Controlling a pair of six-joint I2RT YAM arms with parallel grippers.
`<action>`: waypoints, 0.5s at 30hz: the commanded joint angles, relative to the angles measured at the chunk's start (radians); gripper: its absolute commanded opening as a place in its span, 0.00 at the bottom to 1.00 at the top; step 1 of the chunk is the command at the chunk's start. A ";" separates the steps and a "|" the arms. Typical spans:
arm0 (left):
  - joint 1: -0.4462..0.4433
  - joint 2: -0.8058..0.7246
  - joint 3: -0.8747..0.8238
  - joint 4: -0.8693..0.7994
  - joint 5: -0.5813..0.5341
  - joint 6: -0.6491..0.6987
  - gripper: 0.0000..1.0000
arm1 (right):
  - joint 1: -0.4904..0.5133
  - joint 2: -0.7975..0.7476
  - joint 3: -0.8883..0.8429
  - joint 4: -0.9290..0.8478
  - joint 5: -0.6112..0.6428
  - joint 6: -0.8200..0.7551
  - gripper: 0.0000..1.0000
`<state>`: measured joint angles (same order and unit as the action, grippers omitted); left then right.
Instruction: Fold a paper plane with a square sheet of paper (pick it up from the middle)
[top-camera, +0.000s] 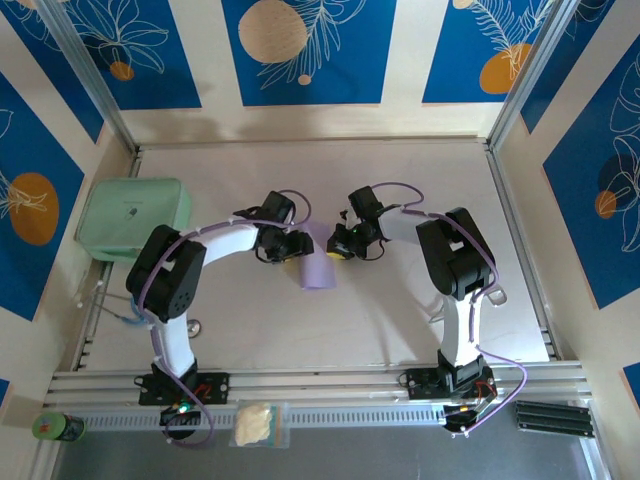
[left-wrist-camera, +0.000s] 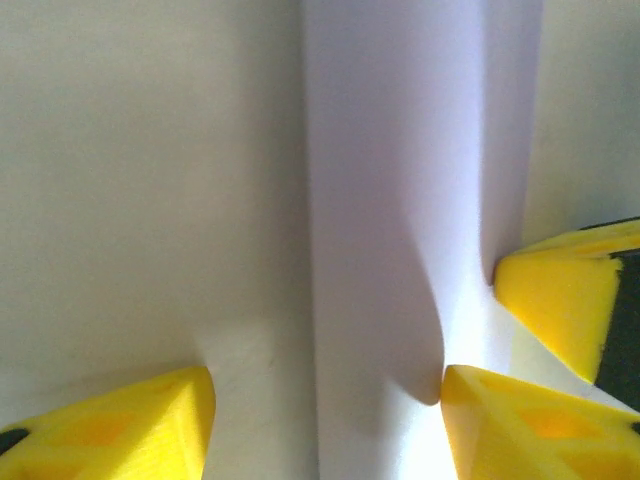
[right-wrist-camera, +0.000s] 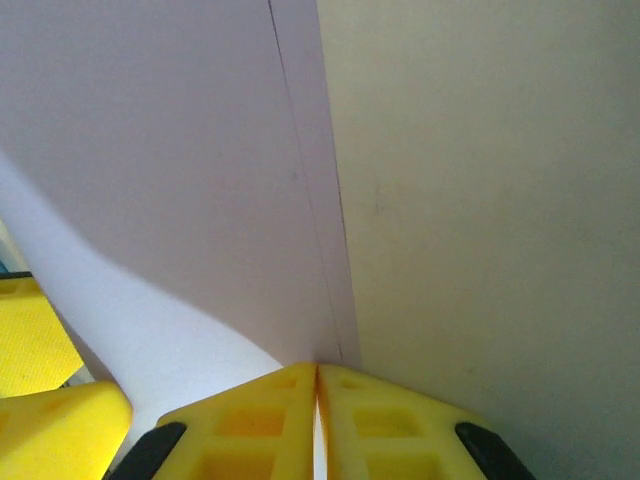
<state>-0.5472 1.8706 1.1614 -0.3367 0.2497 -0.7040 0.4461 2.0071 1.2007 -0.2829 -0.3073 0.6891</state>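
The square sheet of paper (top-camera: 318, 266) is already folded into a narrow lilac strip and lies on the bench (top-camera: 400, 320) well to the right of the mint-green box (top-camera: 133, 218), out in the middle of the work area. Its long axis runs from the far side toward the arm bases, roughly in line with the box's right-hand wall, so it lies crossways to the line joining the two arms.

The left gripper (left-wrist-camera: 328, 398) sits between the box and the strip. Its jaws are spread wide and have let go, one yellow finger (left-wrist-camera: 120, 425) on the bare bench at the box side and the other against the curled inner fold. The right gripper (right-wrist-camera: 318, 376) is on the side of the strip away from the box. It is clenched tight, with the strip's long folded edge running straight into the seam between its fingers, so it appears to be pinching that edge.

Both arms are about equally near. Judging from this, the next crease must run along the long axis, and the right arm's pinch is what anchors the paper while the left repositions
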 joint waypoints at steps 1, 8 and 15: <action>-0.007 -0.025 -0.044 0.012 -0.014 -0.085 0.63 | 0.009 0.040 -0.008 -0.057 0.033 0.024 0.12; -0.034 0.038 -0.015 -0.008 0.001 -0.085 0.60 | 0.005 0.021 -0.012 -0.023 -0.022 0.046 0.14; -0.042 0.081 -0.006 -0.061 -0.025 -0.034 0.57 | -0.014 -0.067 -0.011 0.010 -0.055 0.044 0.21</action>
<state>-0.5583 1.8828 1.1595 -0.3462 0.2150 -0.7673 0.4442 1.9995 1.1988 -0.2630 -0.3374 0.7300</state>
